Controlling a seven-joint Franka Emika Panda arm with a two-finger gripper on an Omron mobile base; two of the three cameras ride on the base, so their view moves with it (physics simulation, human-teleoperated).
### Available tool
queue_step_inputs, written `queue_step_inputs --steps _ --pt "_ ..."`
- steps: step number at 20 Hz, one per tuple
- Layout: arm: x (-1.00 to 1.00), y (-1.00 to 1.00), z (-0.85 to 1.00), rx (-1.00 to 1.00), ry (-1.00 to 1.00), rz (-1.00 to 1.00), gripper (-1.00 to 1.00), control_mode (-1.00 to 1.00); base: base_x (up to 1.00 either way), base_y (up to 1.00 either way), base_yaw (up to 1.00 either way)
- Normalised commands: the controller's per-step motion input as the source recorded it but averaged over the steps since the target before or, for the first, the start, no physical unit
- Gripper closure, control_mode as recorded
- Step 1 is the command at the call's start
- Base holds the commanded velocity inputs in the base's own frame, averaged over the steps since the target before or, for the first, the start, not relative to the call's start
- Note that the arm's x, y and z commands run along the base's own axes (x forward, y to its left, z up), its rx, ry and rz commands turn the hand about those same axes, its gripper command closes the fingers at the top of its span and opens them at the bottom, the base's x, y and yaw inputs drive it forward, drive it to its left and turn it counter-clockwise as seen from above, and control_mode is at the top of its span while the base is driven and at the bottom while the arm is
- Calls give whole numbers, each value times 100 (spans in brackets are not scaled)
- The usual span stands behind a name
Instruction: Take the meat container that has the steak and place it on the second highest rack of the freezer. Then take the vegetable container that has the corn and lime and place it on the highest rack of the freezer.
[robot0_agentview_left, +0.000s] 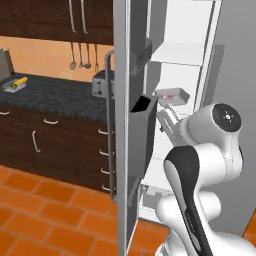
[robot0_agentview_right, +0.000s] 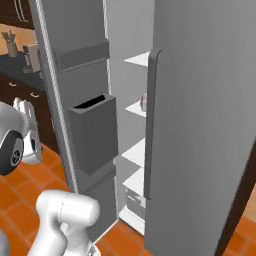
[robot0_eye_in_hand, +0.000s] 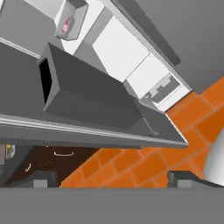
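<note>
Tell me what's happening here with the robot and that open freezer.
The robot arm stands before the freezer, whose door is swung open. A tray with the steak already sits on a white shelf inside. The gripper is open and holds nothing. The tray with the corn is on the dark counter to the left, so the vegetable half of the job is not yet done.

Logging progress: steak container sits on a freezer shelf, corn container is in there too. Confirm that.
Half right. The steak container sits on a freezer shelf, but the corn container is on the counter, as the left base view shows.
</note>
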Motion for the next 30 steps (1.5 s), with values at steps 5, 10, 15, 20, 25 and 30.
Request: queue_step_inputs --steps 5,10,15,20,25,30 --pt "0 0 0 0 0 0 -100 100 -29 5 64" --pt "0 0 0 0 0 0 -100 100 0 30 66" --pt "0 0 0 0 0 0 -100 100 79 7 50" --pt "0 0 0 0 0 0 -100 100 99 40 10" --pt "0 0 0 0 0 0 -100 100 73 96 -21" --pt "0 0 0 0 0 0 -100 100 4 89 -8"
